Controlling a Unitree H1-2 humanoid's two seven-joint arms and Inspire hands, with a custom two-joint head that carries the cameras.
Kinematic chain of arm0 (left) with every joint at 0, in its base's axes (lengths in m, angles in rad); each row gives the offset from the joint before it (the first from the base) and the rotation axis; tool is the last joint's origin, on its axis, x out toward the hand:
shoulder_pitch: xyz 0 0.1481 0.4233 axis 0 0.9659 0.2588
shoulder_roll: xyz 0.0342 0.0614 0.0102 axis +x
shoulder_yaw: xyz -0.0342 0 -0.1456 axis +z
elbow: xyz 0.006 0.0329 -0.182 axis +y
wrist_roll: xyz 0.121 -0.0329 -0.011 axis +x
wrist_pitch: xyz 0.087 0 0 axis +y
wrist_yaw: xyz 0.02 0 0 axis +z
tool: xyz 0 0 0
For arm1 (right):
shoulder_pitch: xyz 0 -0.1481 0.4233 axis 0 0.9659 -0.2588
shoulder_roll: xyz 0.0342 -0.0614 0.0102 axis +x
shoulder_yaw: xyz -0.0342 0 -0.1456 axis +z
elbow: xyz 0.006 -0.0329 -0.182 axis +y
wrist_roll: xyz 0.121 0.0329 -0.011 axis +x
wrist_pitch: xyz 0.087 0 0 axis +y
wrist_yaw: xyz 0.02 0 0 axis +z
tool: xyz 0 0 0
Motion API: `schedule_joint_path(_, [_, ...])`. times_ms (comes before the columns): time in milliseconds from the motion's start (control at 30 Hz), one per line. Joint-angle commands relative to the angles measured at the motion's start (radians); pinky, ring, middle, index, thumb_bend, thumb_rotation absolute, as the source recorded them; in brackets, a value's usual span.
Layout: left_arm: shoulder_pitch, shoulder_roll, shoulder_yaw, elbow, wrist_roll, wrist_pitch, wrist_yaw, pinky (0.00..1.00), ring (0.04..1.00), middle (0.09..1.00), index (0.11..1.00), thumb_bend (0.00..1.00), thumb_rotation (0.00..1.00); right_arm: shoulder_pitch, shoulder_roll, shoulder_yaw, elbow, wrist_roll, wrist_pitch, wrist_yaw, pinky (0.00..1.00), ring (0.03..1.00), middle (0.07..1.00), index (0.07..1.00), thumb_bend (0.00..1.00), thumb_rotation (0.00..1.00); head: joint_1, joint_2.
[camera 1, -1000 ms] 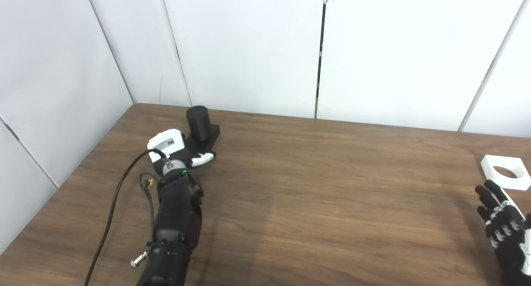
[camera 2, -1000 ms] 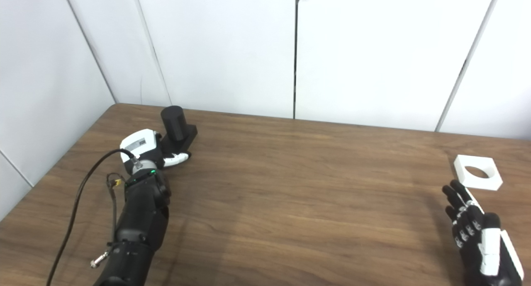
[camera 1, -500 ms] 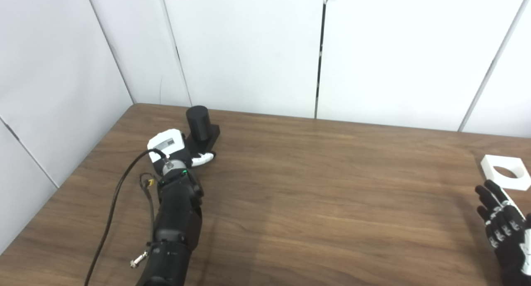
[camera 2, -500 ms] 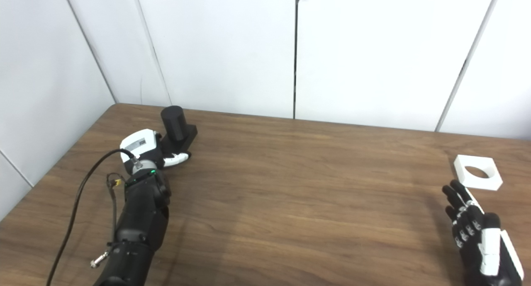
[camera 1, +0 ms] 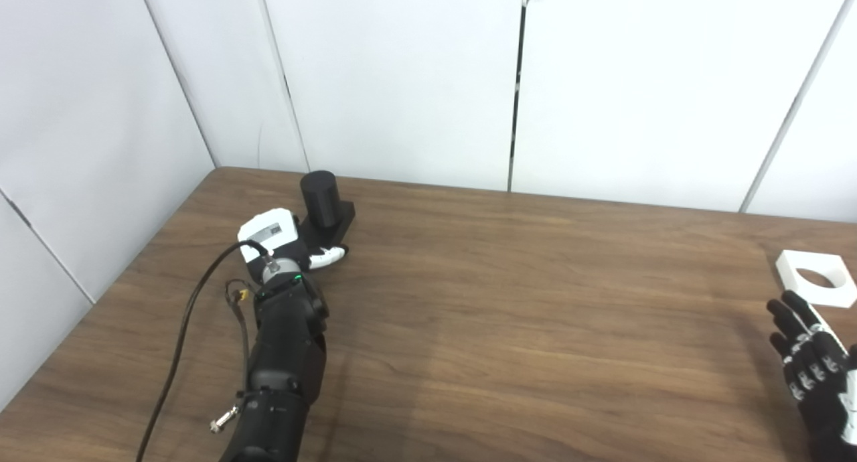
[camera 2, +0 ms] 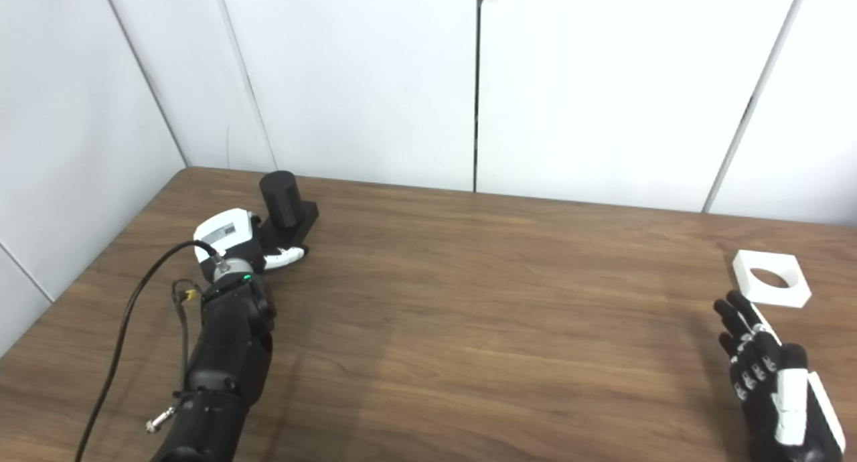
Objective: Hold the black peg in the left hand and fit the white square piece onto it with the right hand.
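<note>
At the upper left of the frame, the left hand (camera 2: 231,242) lies low against the square base of the black peg (camera 2: 281,202). One white-tipped finger reaches along the front of that base, but the hand's white back hides the other fingers, so whether they clasp the peg cannot be told. The peg stands upright near the far left corner of the brown wooden table (camera 2: 469,301). At the lower right edge, the right hand (camera 2: 770,375) hovers with its black fingers (camera 2: 733,315) extended close together, holding nothing. Just beyond its fingertips lies the white square piece (camera 2: 770,278), flat on the table, round hole facing up.
</note>
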Motion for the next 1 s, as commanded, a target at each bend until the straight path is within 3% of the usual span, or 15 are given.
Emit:
schedule_joint_path(0, [-0.034, 0.026, -0.003, -0.011, 0.005, 0.001, 0.045, 1.0, 0.996, 0.98, 0.873, 0.75, 0.61, 0.023, 0.009, 0.002, 0.006, 0.007, -0.005, 0.001, 1.0, 0.99, 0.919, 0.922, 0.76, 1.0, 0.001, 0.0])
schedule_joint_path(967, [-0.034, 0.026, -0.003, -0.011, 0.005, 0.001, 0.045, 1.0, 0.996, 0.98, 0.873, 0.75, 0.61, 0.023, 0.009, 0.002, 0.006, 0.007, -0.005, 0.001, 1.0, 0.99, 0.919, 0.922, 0.76, 1.0, 0.001, 0.0])
